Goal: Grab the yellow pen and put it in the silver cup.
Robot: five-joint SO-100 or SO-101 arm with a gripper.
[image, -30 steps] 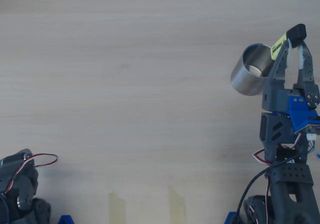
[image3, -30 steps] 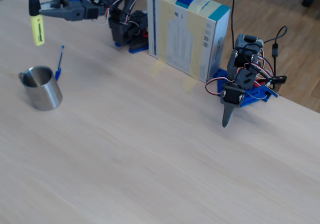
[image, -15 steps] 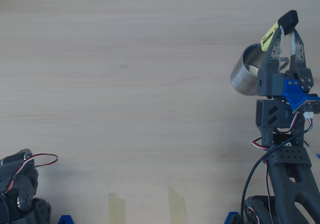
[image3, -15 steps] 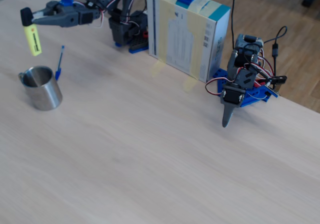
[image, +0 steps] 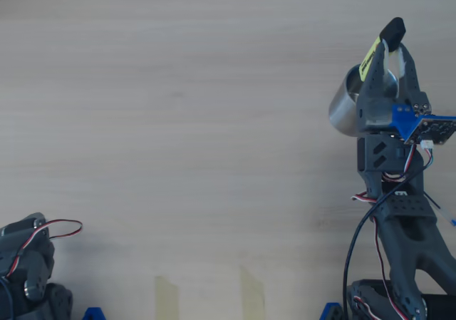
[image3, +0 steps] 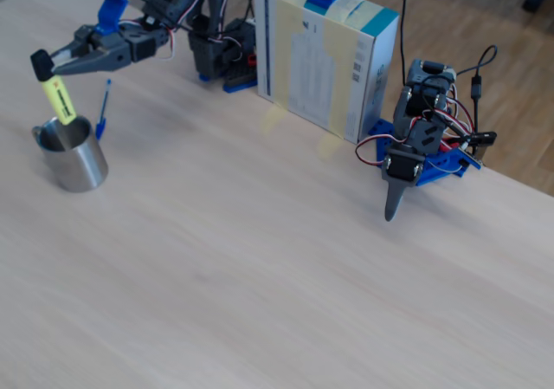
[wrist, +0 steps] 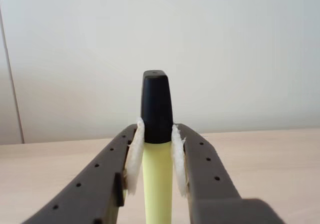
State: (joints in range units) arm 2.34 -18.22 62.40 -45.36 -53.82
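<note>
From overhead, my two-finger gripper [image: 390,40] reaches across the shiny stainless-steel silver cup [image: 346,106], and much of the rim is hidden under my own fingers. The chunky pale-yellow highlighter, the yellow pen [image: 371,48], sticks out past my fingertips with its black cap outermost, over the far side of the cup's mouth.

In the wrist view, my jaws are clamped on the yellow pen [wrist: 157,184] just below the black cap, white padding [wrist: 134,156] pressed against both sides. The pen stands upright between them. I cannot see the cup here, so this view tells me nothing about alignment.

In the fixed view, the pen [image3: 59,97] hangs tilted from my gripper [image3: 54,63], its lower end at or just inside the silver cup's [image3: 76,160] mouth, near the back rim. A thin blue ballpoint pen [image3: 103,107] lies on the pale wooden table [image3: 286,259] just behind the cup.

My worry is the tilt: if I let go now, the lower end could catch the rim and the pen could tip out, or my fingers could knock the light cup while lowering.
</note>
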